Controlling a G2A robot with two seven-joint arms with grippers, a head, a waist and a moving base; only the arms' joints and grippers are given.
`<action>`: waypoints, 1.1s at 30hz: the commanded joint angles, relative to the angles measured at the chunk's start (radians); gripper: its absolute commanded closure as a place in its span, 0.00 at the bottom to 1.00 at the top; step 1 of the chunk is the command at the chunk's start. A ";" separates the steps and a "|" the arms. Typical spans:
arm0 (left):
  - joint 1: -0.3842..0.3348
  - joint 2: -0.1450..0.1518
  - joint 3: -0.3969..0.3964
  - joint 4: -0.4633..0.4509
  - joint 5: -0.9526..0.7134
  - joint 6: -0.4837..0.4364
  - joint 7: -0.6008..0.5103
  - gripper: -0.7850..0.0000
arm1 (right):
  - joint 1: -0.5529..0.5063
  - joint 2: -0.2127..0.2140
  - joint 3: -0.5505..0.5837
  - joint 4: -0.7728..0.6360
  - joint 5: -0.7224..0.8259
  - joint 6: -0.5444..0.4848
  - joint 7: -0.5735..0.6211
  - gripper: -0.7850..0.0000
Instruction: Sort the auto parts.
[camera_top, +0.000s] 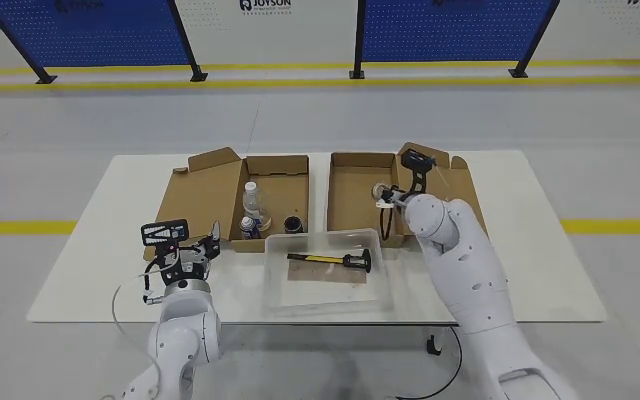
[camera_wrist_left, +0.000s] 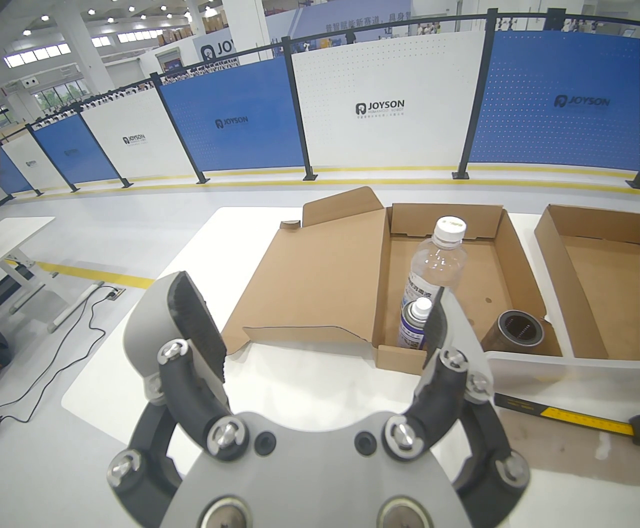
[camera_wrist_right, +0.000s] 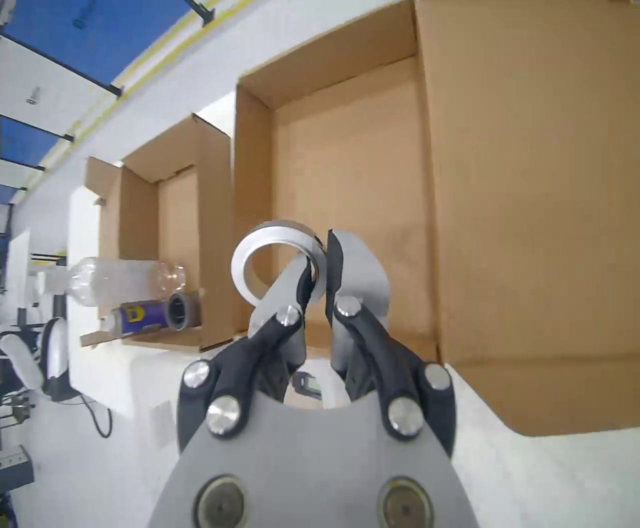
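My right gripper (camera_top: 386, 196) (camera_wrist_right: 321, 257) is shut on the rim of a silver metal ring (camera_top: 379, 190) (camera_wrist_right: 243, 264), held above the bare floor of the right cardboard box (camera_top: 350, 160) (camera_wrist_right: 360, 165). The left cardboard box (camera_top: 278, 168) (camera_wrist_left: 450, 215) holds an upright clear bottle (camera_top: 252, 200) (camera_wrist_left: 435, 265), a spray can (camera_top: 247, 227) (camera_wrist_left: 415, 325) and a dark cylinder (camera_top: 293, 224) (camera_wrist_left: 517, 330). My left gripper (camera_top: 205, 245) (camera_wrist_left: 310, 295) stands open over the table, in front of the left box's folded-out lid, with nothing in it.
A clear plastic bin (camera_top: 322, 236) (camera_wrist_left: 550, 370) sits at the table's front middle, with a black and yellow measuring tool (camera_top: 330, 260) (camera_wrist_left: 565, 415) lying inside. Both boxes have lids folded outward. Blue and white fence panels stand beyond the table.
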 joint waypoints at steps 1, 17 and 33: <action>0.000 0.000 0.000 0.000 0.000 0.000 0.000 0.00 | 0.041 -0.004 -0.025 0.075 -0.026 0.003 0.010 1.00; 0.000 0.000 0.000 0.000 0.000 0.000 0.000 0.00 | 0.177 -0.049 -0.172 0.384 -0.101 -0.014 0.050 1.00; 0.000 0.000 0.000 0.000 0.000 0.000 0.000 0.00 | 0.239 -0.068 -0.182 0.502 -0.068 -0.065 0.022 0.75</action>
